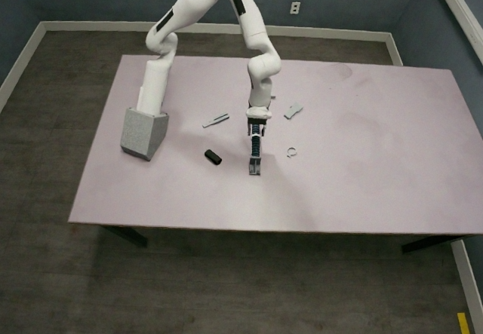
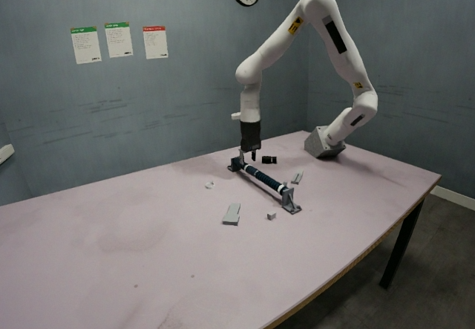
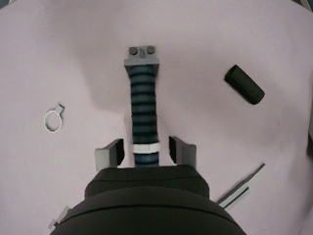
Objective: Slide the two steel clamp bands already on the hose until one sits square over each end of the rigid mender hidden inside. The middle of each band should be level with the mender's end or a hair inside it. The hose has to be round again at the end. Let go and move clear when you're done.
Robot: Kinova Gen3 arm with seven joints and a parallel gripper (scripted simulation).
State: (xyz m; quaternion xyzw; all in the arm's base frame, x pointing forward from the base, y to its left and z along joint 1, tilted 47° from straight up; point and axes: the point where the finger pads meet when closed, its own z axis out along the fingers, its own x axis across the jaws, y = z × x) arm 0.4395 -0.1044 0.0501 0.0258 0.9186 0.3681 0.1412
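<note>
The dark blue ribbed hose [image 1: 255, 145] [image 2: 264, 178] [image 3: 144, 108] runs straight between two grey brackets [image 1: 254, 167] [image 2: 290, 203] [image 3: 142, 62]. One pale band [image 1: 256, 134] [image 2: 246, 167] [image 3: 146, 148] sits around the hose nearer the bracket shown in the wrist view. The other band [image 2: 280, 188] shows only in the exterior view, close to the opposite bracket. The mender inside is hidden. My gripper [image 1: 256, 130] [image 2: 247, 157] [image 3: 146, 147] is open, its fingers on either side of the hose at the first band, with gaps on both sides in the wrist view. Exact fingertip height is unclear.
A black cylinder [image 1: 213, 157] [image 2: 269, 160] [image 3: 245, 84] and a slim grey tool [image 1: 216, 120] [image 2: 297, 177] lie on one side of the hose. On the other lie a loose ring clamp [image 3: 45, 120] and a flat grey piece [image 1: 293, 110] [image 2: 231, 215]. A small block [image 2: 272, 215] lies near one bracket.
</note>
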